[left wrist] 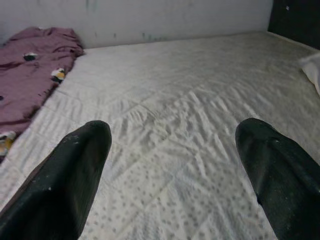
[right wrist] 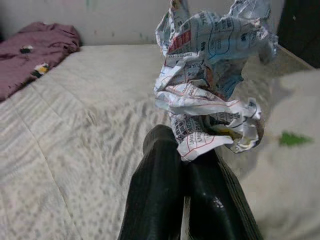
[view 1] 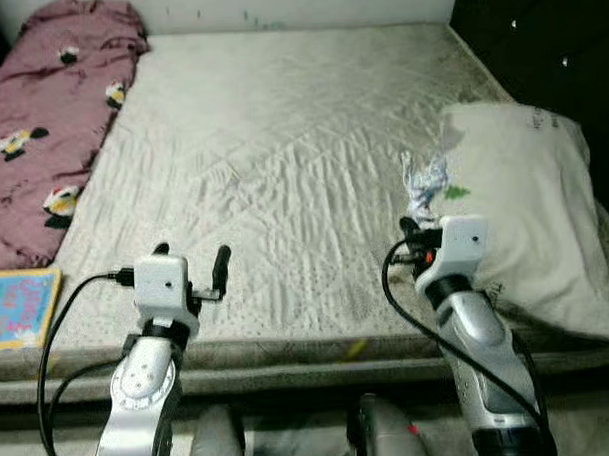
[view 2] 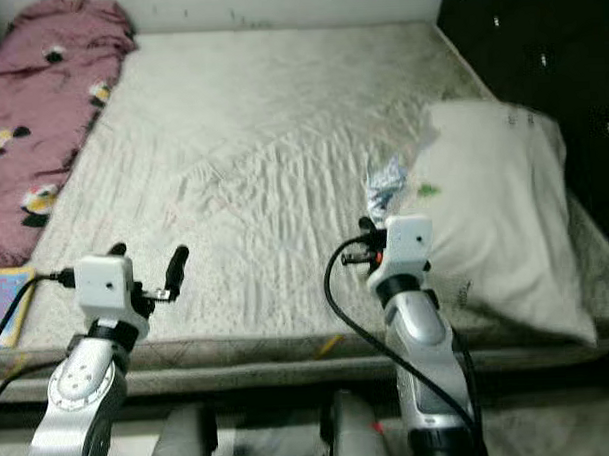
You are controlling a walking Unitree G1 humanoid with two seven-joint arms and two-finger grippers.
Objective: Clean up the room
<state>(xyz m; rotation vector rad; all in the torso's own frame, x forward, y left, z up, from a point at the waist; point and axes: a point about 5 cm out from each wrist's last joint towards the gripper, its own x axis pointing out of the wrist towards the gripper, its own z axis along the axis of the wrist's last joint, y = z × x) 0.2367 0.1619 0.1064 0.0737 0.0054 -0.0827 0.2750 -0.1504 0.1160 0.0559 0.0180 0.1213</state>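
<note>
Your right gripper [right wrist: 187,167] pinched the crumpled paper [right wrist: 210,85] at its fingertips, just beside the pillow [view 1: 529,210]; your left gripper [view 1: 190,257] was spread open.

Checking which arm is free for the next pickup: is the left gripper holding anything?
No. In the left wrist view the left gripper has its fingers spread wide with only bare mattress between them.

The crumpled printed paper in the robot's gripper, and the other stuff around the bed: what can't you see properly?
- Crumpled printed paper, pinched by the right gripper: print too small and creased to read.
- Blue picture book: cut off by the left eye view's edge.
- Maroon patterned blanket: runs past the picture's edge.
</note>
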